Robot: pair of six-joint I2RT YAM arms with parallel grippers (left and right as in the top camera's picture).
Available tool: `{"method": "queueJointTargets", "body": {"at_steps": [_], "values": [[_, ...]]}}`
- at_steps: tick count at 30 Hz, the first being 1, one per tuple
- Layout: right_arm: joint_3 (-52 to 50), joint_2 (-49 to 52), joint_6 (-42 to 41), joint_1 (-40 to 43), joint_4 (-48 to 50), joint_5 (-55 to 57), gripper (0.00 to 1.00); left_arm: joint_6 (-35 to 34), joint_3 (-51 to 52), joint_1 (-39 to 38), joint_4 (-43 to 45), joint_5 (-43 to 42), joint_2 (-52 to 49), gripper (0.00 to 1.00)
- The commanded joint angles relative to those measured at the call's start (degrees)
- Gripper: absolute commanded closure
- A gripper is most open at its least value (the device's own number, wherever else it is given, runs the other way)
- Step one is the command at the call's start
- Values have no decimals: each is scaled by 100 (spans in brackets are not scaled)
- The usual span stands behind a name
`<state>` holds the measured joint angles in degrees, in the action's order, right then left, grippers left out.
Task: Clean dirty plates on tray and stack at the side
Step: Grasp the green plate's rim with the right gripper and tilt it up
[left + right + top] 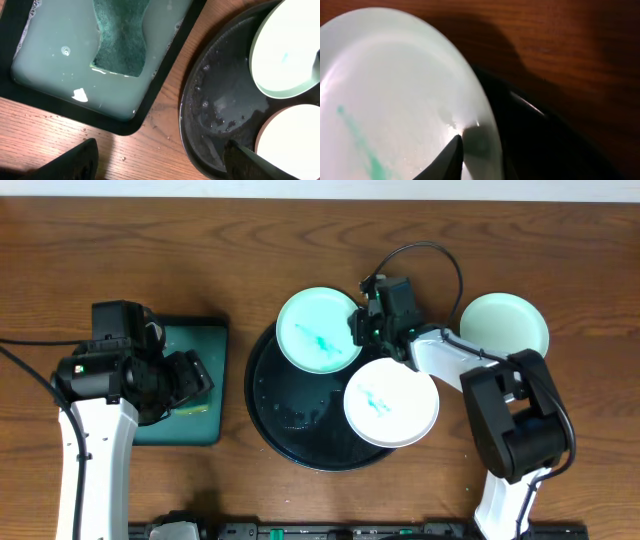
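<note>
My right claw (pixel 362 328) is closing on the rim of the smeared mint plate (pixel 318 330), with the black tray (pixel 275 395) beneath it. I note my left claw (pixel 195 375) is spread wide and holds nothing.

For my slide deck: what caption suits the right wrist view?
Right gripper at the rim of a teal-smeared mint plate on the black tray.
</note>
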<state>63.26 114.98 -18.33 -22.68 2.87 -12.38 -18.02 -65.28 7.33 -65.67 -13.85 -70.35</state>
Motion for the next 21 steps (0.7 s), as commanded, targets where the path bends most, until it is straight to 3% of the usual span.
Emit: {"method": "queueJointTargets", "body": {"at_steps": [1, 4, 11, 21], "values": [[4, 44, -166, -46, 85, -13, 80, -24, 68, -7, -31, -50, -7, 20], [4, 44, -260, -52, 79, -13, 99, -24, 68, -7, -31, -50, -7, 20], [4, 28, -398, -63, -181, -413, 99, -24, 68, -7, -24, -52, -7, 20], [4, -476, -671, -68, -1757, -358, 98, -26, 68, -7, -28, -52, -7, 20]]}}
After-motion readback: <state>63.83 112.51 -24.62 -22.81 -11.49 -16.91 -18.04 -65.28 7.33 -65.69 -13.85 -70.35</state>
